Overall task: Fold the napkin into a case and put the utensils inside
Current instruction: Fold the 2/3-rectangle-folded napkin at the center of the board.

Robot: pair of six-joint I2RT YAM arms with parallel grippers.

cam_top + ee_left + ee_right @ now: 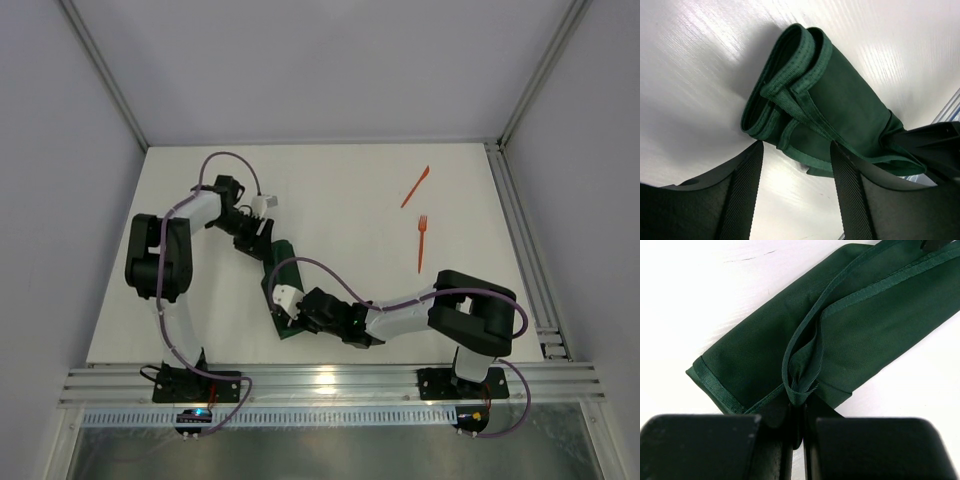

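Note:
The napkin (282,252) lies folded into a narrow, layered dark green case (840,100) left of the table's middle, running from far to near. My left gripper (262,243) is at its far end, open; in the left wrist view the left gripper (796,146) has bare table between its fingers (747,190) and the rolled cloth end just beyond the tips. My right gripper (290,318) is at the near end, and the right wrist view shows the gripper (801,405) shut on a raised loop of the napkin's hem (800,385). The utensils, an orange knife (415,187) and an orange fork (422,243), lie apart at the right.
An aluminium rail (520,240) runs along the table's right edge and another (320,385) along the front, by the arm bases. Grey enclosure walls stand on the left, back and right.

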